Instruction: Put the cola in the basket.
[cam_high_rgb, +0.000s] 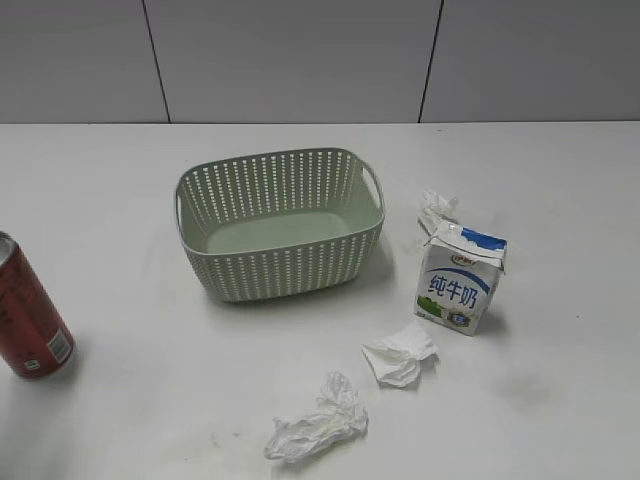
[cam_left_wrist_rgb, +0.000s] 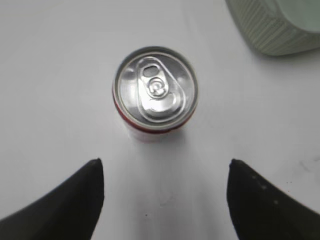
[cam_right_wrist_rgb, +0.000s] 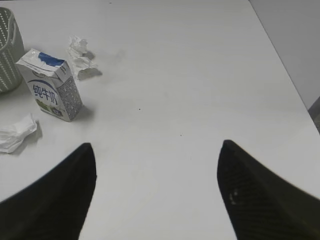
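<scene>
From my left gripper (cam_left_wrist_rgb: 165, 187), whose jaws are spread wide and pinching nothing, the cola (cam_left_wrist_rgb: 155, 91) stands straight ahead of the gap and a little beyond the fingertips, not yet between them. I look down on its silver top, so its long axis is upright and runs roughly along my line of approach from above. The basket (cam_left_wrist_rgb: 280, 27) lies further out and off to the right of that gripper, well apart from the can. My right gripper (cam_right_wrist_rgb: 156, 187) is likewise spread and empty, over bare table (cam_right_wrist_rgb: 190, 75), with the milk carton (cam_right_wrist_rgb: 50, 85) ahead to its left. I judge the left arm far nearer, so it should descend and close.
</scene>
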